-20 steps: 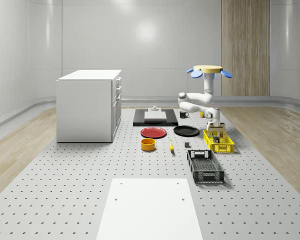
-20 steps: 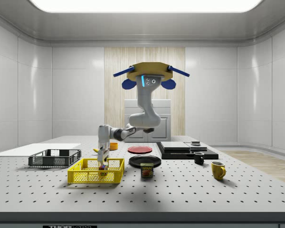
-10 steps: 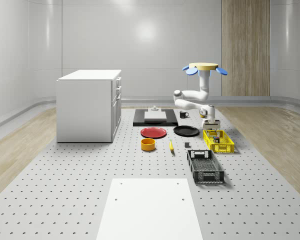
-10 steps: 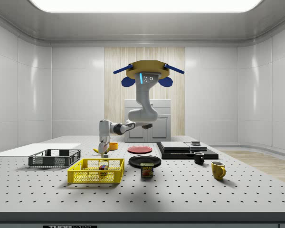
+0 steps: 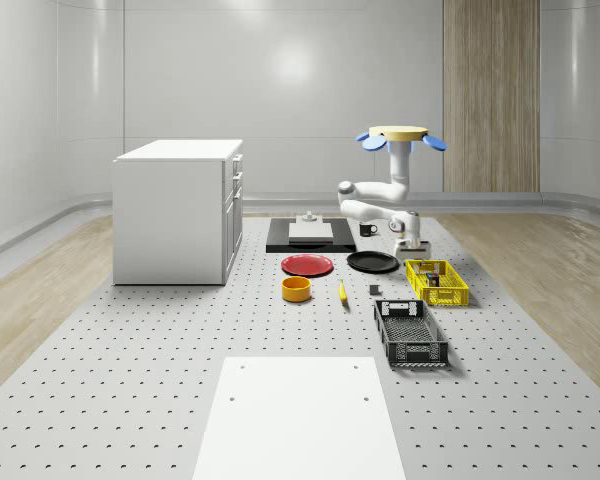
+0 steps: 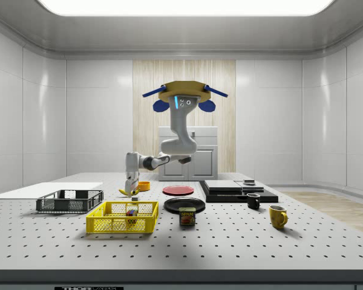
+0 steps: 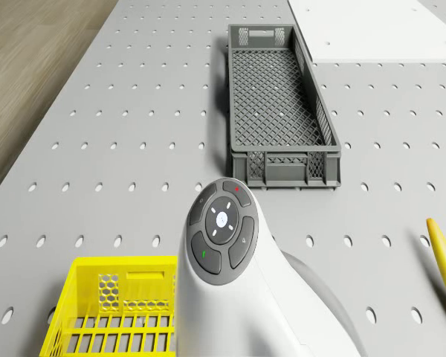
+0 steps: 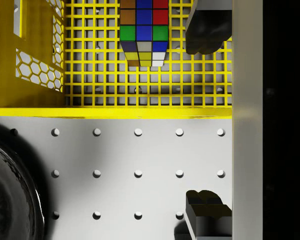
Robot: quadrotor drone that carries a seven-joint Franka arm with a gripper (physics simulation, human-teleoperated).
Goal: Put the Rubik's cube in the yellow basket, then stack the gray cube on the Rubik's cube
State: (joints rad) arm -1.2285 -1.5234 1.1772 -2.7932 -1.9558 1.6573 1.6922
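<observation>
Fingers (image 8: 208, 25) spread wide and empty above the yellow basket's (image 8: 110, 111) near rim, drone hovering beside it; Rubik's cube (image 8: 144, 31) rests on the basket floor, just beside one fingertip. Judged rigid, light, smooth-faced: best gripped across two opposite flat sides

The multicolored Rubik's cube (image 8: 144, 30) sits flat inside the yellow basket (image 8: 27, 97), near one end.

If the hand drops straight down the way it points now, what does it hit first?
Probably the basket's near rim or the bare table just outside it; the hand straddles that edge. The Rubik's cube sits further inside.
</observation>
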